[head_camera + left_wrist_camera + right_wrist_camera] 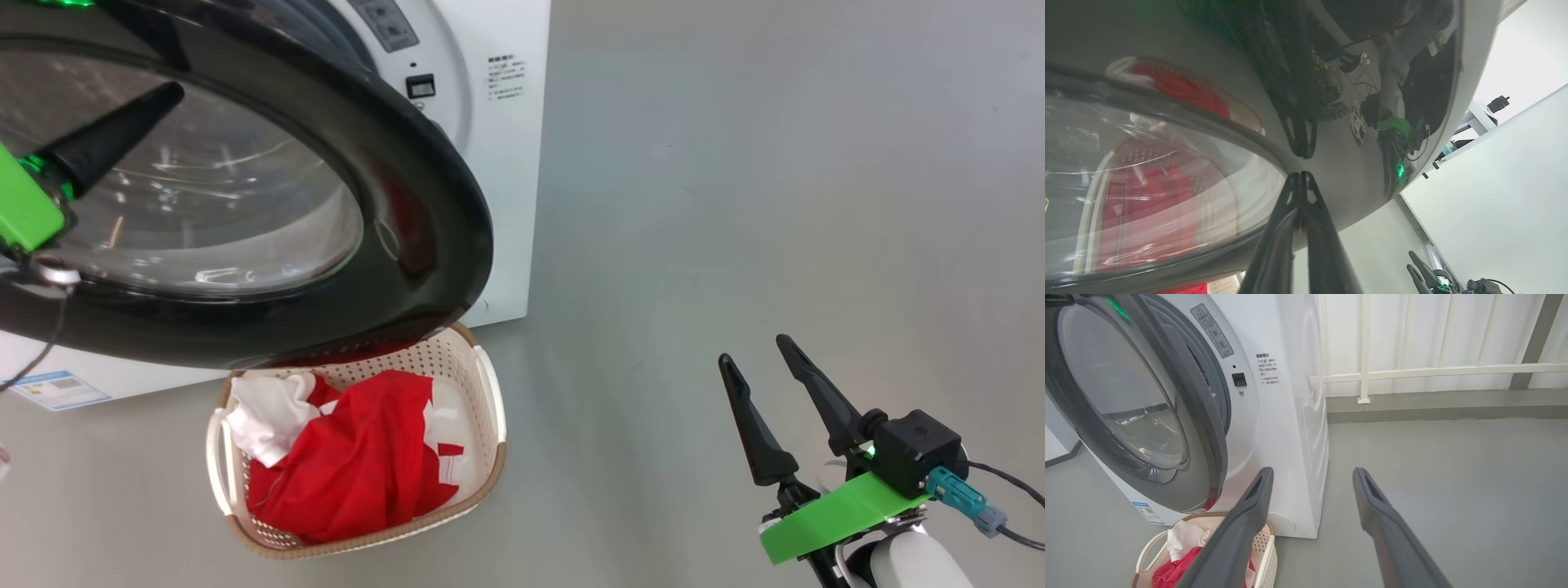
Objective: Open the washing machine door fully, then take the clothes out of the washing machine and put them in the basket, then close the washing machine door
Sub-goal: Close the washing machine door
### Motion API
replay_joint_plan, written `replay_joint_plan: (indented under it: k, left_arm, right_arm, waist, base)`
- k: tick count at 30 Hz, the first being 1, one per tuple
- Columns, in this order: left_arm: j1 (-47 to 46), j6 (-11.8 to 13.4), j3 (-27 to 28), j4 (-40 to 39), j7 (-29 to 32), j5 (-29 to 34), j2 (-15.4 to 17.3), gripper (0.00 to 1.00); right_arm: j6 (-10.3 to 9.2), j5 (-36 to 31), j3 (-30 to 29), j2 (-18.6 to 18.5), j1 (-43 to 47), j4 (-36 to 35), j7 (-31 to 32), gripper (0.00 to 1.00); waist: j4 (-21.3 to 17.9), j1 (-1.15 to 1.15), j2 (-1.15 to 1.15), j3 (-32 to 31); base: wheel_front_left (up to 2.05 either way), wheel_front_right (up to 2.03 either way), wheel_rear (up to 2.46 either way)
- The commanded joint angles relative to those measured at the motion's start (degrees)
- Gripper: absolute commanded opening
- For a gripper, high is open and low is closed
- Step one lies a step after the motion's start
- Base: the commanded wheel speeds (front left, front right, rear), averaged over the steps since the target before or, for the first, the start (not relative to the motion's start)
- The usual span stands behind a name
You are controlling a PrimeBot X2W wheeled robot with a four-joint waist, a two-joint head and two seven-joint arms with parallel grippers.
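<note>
**Your left gripper is shut against the door; the clothes lie in the basket.**

Your left gripper (pixel 1301 174) has its two fingers pressed together with nothing between them. In the left wrist view the tips meet their own reflection on the glossy black ring of the washing machine door (pixel 441 245), just beside the glass window. The door stands swung partway out from the washing machine (pixel 506 163). The basket (pixel 490 392) sits on the floor right in front of the machine, partly under the door's lower edge. It holds the clothes (pixel 359 465), red fabric with a white piece at one end. Your right gripper (pixel 753 349) is spread wide and empty over the grey floor, well apart from the basket.
</note>
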Motion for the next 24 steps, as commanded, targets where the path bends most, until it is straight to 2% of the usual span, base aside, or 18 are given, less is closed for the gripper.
replay_joint_plan:
  k: [1,2,4,6,8,16,24]
  left_arm:
    - [0.3,-0.6,1.7,-2.1,-1.1,-0.4,3.4,0.01]
    - [1.2,-0.6,1.4,-2.6,-1.7,-0.6,3.7,0.20]
    - [3.2,-0.6,1.0,-3.5,-3.2,-0.9,4.1,0.41]
    - [5.3,-0.6,0.7,-4.4,-5.0,-1.4,4.5,0.81]
    - [7.8,-0.6,0.1,-5.5,-6.5,-1.7,4.9,1.00]
    - [16.3,-0.6,-1.8,-8.5,-12.1,-3.2,6.4,1.00]
    - [25.9,-0.6,-3.0,-10.3,-20.8,-4.1,6.9,1.00]
  right_arm:
    - [0.09,-0.5,1.5,-0.2,-0.8,-1.3,-0.3,1.00]
    - [0.09,-0.5,1.6,-0.4,-0.7,-1.3,-0.3,1.00]
    - [0.09,-0.5,1.8,-0.7,-0.4,-1.2,-0.3,1.00]
    - [0.09,-0.5,1.8,-0.9,-0.2,-1.1,-0.3,1.00]
    - [0.09,-0.5,1.8,-1.1,0.2,-1.1,-0.3,1.00]
    - [0.09,-0.5,1.6,-1.9,1.2,-1.1,-0.3,1.00]
    - [0.09,-0.4,1.6,-2.3,2.3,-1.0,-0.3,1.00]
  waist:
    - [0.8,0.00,0.00,-0.6]
    - [1.1,0.00,0.00,-0.9]
    - [1.7,0.00,0.00,-1.4]
    - [2.4,0.00,0.00,-2.0]
    - [3.2,0.00,0.00,-2.4]
    - [5.7,0.00,0.00,-3.9]
    - [8.2,0.00,0.00,-5.0]
  base:
    - [0.00,0.00,0.00]
    - [0.00,0.00,0.00]
    - [0.00,0.00,0.00]
    - [0.00,0.00,0.00]
    - [0.00,0.00,0.00]
    - [0.00,0.00,0.00]
    - [0.00,0.00,0.00]
